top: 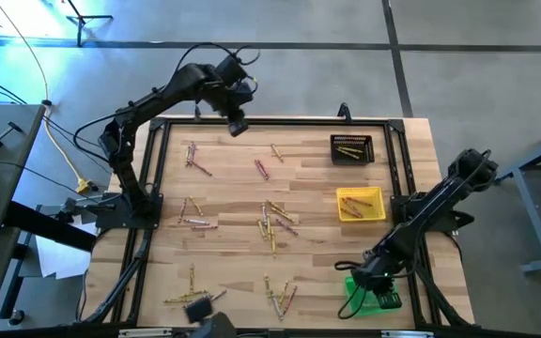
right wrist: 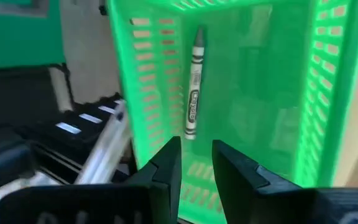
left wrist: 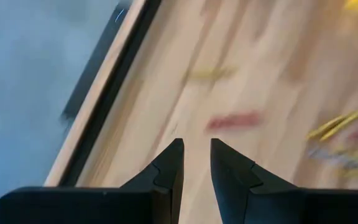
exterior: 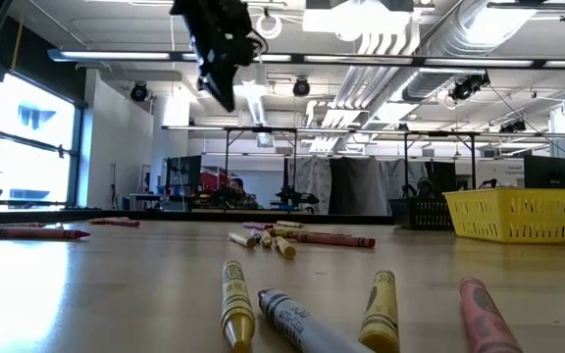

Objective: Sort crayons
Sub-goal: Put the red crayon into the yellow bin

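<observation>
1. Right tool [right wrist: 196, 163] hangs over the green tray [right wrist: 328, 93]; fingers slightly parted, nothing between them.
2. One grey crayon [right wrist: 193, 93] lies inside the green tray, clear of the fingers.
3. Left tool [top: 237, 125] is raised above the worktop [top: 224, 216], well apart from the green tray; narrow gap, holding nothing.
4. Loose crayons [top: 272, 225] lie scattered over the worktop, away from the green tray.
</observation>
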